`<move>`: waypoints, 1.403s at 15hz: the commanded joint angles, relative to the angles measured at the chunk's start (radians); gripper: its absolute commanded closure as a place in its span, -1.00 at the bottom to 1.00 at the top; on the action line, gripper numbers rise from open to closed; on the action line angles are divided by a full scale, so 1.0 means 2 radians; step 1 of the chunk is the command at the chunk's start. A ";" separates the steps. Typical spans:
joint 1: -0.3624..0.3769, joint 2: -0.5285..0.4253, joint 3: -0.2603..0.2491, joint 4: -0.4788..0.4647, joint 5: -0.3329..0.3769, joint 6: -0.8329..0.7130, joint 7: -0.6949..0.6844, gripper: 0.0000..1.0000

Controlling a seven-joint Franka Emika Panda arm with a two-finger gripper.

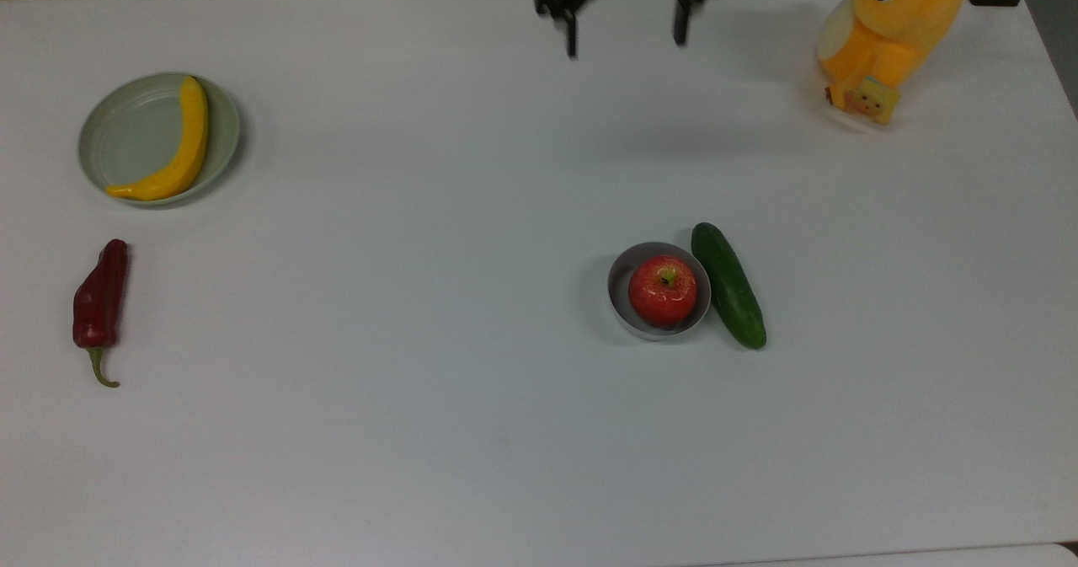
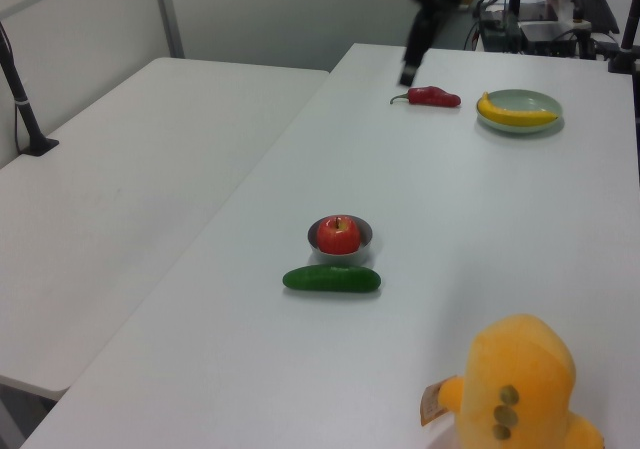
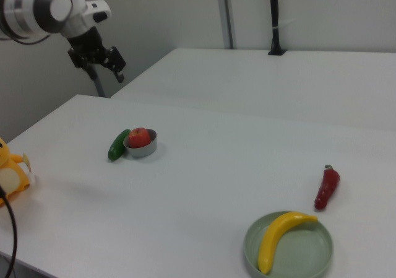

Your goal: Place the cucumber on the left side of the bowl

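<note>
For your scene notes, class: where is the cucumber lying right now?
The cucumber lies flat on the white table, right beside the bowl with the apple, on the bowl's right in the top view.

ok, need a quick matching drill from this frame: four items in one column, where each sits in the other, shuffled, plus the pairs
Items:
1. apple
2. banana
3. cucumber
4. chili pepper

Places:
A. on the green plate
B. on the table, alone, below the plate in the top view
C. inside the grey bowl
D. on the table, right against the bowl's right side in the top view

Pairs: 1-C, 2-A, 3-D, 4-B
</note>
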 commanded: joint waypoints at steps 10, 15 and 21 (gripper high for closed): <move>-0.056 -0.093 -0.055 -0.063 0.055 -0.156 -0.016 -1.00; -0.043 -0.072 -0.079 -0.059 0.054 -0.100 -0.079 -1.00; -0.043 -0.069 -0.080 -0.059 0.054 -0.087 -0.086 -1.00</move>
